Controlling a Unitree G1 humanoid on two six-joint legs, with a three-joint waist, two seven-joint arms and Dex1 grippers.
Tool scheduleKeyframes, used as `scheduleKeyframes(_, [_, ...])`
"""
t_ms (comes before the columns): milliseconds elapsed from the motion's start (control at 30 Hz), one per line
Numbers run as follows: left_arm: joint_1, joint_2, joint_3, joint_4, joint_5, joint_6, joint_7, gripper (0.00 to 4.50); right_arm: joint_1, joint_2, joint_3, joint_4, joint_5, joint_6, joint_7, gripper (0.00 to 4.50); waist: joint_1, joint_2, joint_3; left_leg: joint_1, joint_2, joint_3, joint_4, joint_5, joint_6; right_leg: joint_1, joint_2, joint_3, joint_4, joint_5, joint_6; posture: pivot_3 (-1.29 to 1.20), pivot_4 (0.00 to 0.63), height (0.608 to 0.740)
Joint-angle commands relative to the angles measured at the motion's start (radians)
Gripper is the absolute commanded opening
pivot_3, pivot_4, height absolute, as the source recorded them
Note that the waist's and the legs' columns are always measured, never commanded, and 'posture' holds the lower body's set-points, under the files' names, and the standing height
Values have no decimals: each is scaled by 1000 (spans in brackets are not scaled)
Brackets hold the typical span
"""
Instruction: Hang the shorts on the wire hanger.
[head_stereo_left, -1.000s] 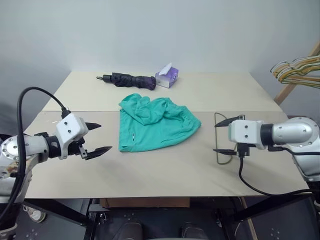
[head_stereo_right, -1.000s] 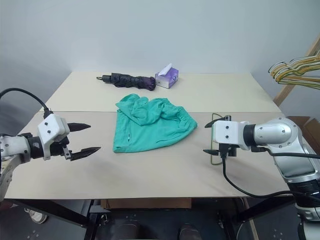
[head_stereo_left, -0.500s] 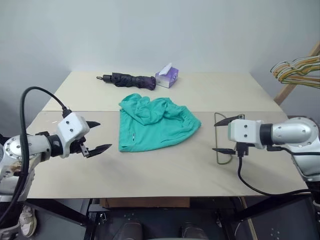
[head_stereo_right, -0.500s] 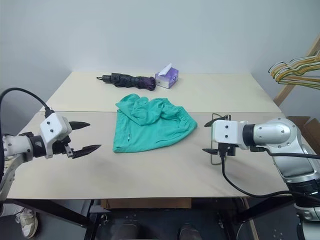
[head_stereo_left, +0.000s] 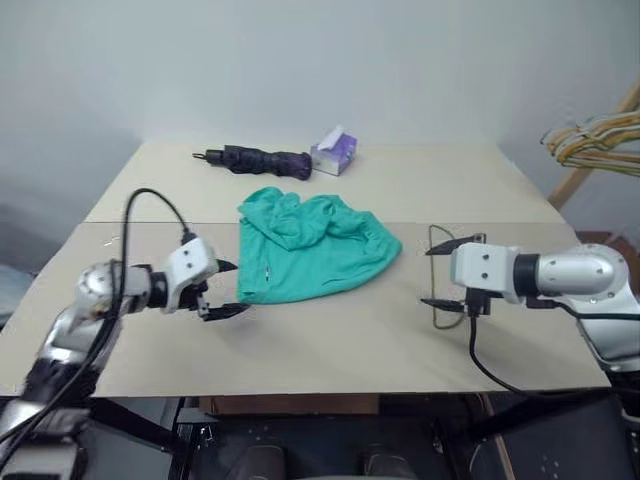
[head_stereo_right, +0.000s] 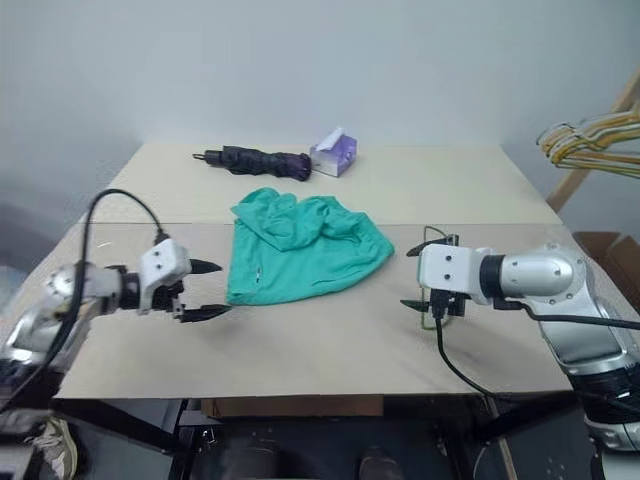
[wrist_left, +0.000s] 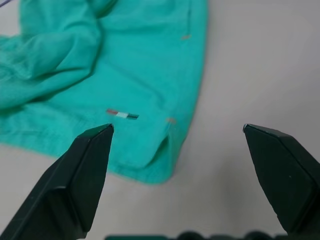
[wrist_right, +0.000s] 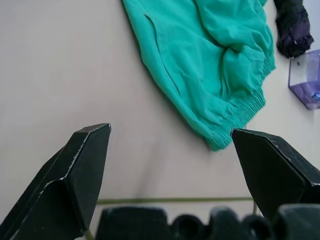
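Observation:
The teal-green shorts (head_stereo_left: 310, 245) lie crumpled in the middle of the table, with the gathered waistband toward the right. My left gripper (head_stereo_left: 238, 288) is open and low over the table, right at the shorts' near left corner (wrist_left: 150, 165), and nothing is between its fingers. The wire hanger (head_stereo_left: 433, 240) lies flat on the table right of the shorts, partly hidden by my right gripper (head_stereo_left: 428, 277). That gripper is open above the hanger and points toward the shorts (wrist_right: 200, 50). A stretch of the hanger's wire (wrist_right: 175, 200) shows just below its fingers.
A folded black umbrella (head_stereo_left: 255, 158) and a purple tissue box (head_stereo_left: 333, 152) lie at the table's far side. A bunch of yellow-green hangers (head_stereo_left: 590, 135) on a wooden rail stands off the table at the far right. A seam crosses the table (head_stereo_left: 330, 350).
My left gripper has moved right and down, from clear of the shorts to their near left corner. It is still open. The right gripper has not moved.

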Motion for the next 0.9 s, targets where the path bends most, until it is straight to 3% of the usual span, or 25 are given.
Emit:
scheduleKeyframes(33, [-117,-35,-107,214,125,-128,-50,4500,9,-1,-26,-65,5,36,-29,4461,-3,0,0,0,0,0,1,0,0,1,0,0,0,0,0,73,0,740])
scheduleKeyframes(300, [-262,-113,-166,554,222,-244,-102,4500,60,-10,-47,-138,6,94,-60,4461,-34,0,0,-2,0,0,2,0,0,-1,0,0,0,0,0,29,0,740])
scheduleKeyframes(400, [-289,-130,-169,617,238,-265,-125,3891,64,-10,-48,-147,4,104,-66,4500,-41,0,0,-2,0,0,2,0,0,-1,0,0,0,0,0,24,0,740])
scheduleKeyframes(800, [-334,-147,-164,740,314,-359,-62,86,25,6,-10,-133,-7,108,-77,4500,-60,0,-1,5,0,-1,2,0,0,7,0,0,1,0,1,36,0,740])
scheduleKeyframes(900, [-325,-128,-156,707,309,-381,-82,14,-10,30,36,-116,-34,102,-85,4500,-62,0,-1,5,0,-1,2,0,0,7,0,0,1,0,1,34,0,740])
